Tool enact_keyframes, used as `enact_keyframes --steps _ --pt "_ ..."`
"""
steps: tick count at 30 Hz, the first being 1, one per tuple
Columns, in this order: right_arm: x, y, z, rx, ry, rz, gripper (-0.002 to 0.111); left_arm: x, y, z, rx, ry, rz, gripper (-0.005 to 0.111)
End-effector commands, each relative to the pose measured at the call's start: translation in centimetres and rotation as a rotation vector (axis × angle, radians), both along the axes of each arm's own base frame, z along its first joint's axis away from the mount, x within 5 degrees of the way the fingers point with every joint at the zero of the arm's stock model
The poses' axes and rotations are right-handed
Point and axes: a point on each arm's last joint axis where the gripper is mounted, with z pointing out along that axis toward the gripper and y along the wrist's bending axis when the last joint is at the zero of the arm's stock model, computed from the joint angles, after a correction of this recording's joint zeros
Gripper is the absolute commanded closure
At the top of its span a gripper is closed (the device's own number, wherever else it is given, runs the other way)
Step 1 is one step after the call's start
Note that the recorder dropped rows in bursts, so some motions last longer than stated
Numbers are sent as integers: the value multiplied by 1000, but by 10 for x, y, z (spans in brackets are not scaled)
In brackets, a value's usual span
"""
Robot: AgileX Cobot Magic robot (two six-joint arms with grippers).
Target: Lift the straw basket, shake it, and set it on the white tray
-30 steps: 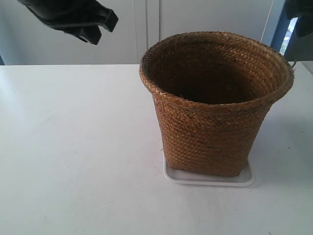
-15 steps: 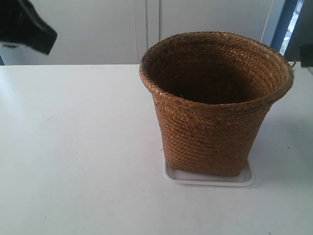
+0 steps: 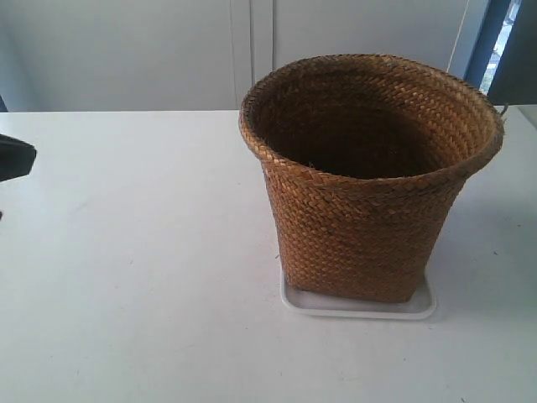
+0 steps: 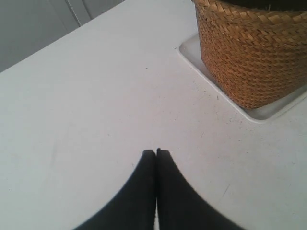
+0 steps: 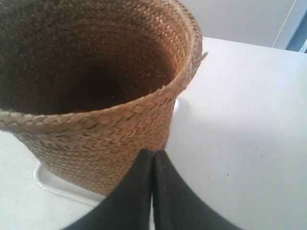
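Note:
The straw basket (image 3: 369,210) stands upright on the white tray (image 3: 424,307), whose rim shows around its base. In the left wrist view the basket (image 4: 249,52) and tray (image 4: 268,112) lie well ahead of my left gripper (image 4: 156,152), which is shut with nothing in it above bare table. My right gripper (image 5: 153,152) is also shut and holds nothing; it hangs clear of the basket (image 5: 105,129), with the basket and tray (image 5: 48,183) ahead of it. A dark tip of the arm at the exterior view's left (image 3: 13,158) shows at the frame edge.
The white table (image 3: 126,269) spreads around the basket on all sides. Pale cabinet doors (image 3: 168,50) stand behind its far edge. A blue frame (image 3: 487,46) rises at the back right.
The arm at the exterior view's left dropped from the top of the frame to the left edge. The arm at the right has left that view. Basket and tray have not moved.

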Motion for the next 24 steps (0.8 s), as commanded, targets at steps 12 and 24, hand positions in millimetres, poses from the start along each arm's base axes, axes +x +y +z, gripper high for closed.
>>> enact_keyframes --steps 12,24 --pt "-6 0 -7 -5 39 4 108 -25 14 -19 48 88 11 107" --pt "-5 0 -7 15 40 -6 108 -32 19 -15 13 59 32 107"
